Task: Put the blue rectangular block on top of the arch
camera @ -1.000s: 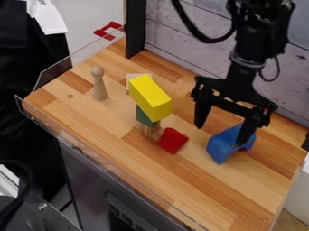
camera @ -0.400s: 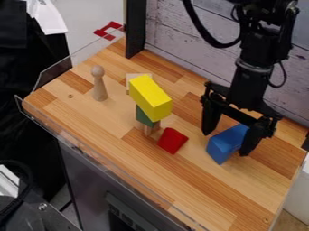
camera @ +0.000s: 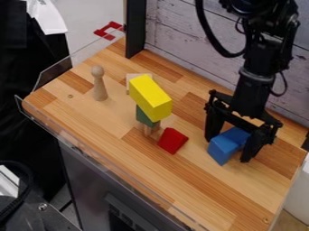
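Straddling a blue block (camera: 224, 147), black gripper (camera: 228, 150), 2 jaws spread apart

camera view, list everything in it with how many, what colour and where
blue block: one, blue, on the table's right side, between the gripper's fingers
red block: one, red, near the middle
yellow block: one, yellow, atop the green piece
green piece: one, green, under the yellow block
peg figure: one, natural wood, upright at left
pale piece: one, pale, partly behind the yellow block
table: one, wood-toned, under the blocks
post: one, black, table's far edge
wall: one, greyish boards, behind
arm: one, black, from the top edge
gripper: one, black, open around the blue block
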Robot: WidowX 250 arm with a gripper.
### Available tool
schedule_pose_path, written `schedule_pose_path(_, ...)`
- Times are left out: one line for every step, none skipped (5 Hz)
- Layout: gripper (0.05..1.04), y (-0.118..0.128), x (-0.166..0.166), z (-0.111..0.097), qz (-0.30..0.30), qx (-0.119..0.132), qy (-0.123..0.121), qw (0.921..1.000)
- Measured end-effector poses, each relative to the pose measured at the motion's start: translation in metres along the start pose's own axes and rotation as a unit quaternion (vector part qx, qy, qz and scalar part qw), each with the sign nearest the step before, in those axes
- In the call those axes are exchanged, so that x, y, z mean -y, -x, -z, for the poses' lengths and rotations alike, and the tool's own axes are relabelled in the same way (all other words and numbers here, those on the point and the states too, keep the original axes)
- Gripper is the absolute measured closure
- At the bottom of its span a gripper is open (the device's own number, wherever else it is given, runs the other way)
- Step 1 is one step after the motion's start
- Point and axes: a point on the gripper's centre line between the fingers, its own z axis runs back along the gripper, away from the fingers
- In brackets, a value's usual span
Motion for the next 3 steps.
schedule_pose_path(0.417,-0.004,0.001,0.002,-0.005,0.008,0.004,0.9999)
schedule_pose_path(0.505,-0.003,-0.002,0.002,-0.057,0.011,0.013,0.9983)
schedule_pose_path(0.505,0.005,0.000,-0.030,-0.158,0.043,0.034,0.9859)
